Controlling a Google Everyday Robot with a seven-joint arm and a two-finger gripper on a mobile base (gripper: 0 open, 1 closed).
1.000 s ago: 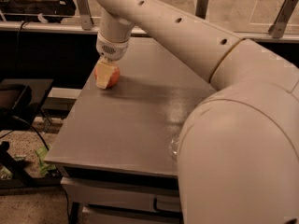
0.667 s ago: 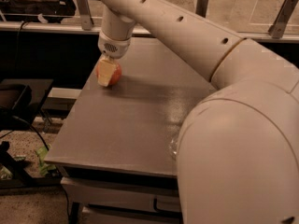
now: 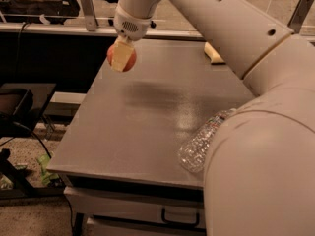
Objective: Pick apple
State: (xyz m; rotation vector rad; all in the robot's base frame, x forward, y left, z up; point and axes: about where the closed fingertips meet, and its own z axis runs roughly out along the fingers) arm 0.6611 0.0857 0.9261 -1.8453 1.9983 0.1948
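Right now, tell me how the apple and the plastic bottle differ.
The apple is held in the end effector, off the table above its far left part; the plastic bottle lies on its side on the table's near right part. The apple is red and opaque; the bottle is clear. The apple is round and compact; the bottle is longer.

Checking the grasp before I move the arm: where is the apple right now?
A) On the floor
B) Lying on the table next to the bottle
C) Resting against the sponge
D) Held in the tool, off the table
D: the apple sits gripped in the tool above the far left part of the table, with a shadow beneath, well apart from the bottle lying at the near edge.
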